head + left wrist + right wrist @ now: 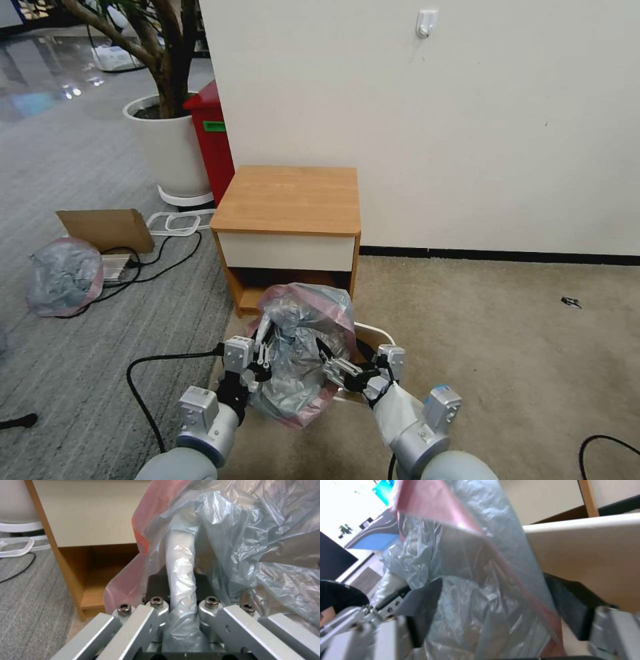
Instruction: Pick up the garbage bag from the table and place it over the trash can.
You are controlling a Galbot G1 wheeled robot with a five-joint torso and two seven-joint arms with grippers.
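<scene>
Left claw (259, 360) and right claw (341, 371), nearest the head camera, are flanking the garbage bag (301, 350) at its 9 and 3 o'clock sides, low in front of the table (288, 200).

Left claw: fingers are closing on a twisted rope of the bag's film, which is running straight up between them in the left wrist view (181, 585). Grip judged secure.

Right claw: dark pads (423, 610) are standing apart with film draping loosely between them; judged spread, not pinching.

The bag is in front of the table, ballooning over the trash can (377, 333), whose cream rim is peeking out at the bag's 3 o'clock edge. The pink hem (310, 290) is lying at 12 o'clock.

Handling, as judged: film is thin, very light, limp and slick, crinkling and tearing readily. Best hold is the doubled pink hem, gathered into a fold, since single film is likely to be slipping.

A stuffed grey-and-pink bundle (65, 277) is lying on the floor at 9 o'clock, well apart.
</scene>
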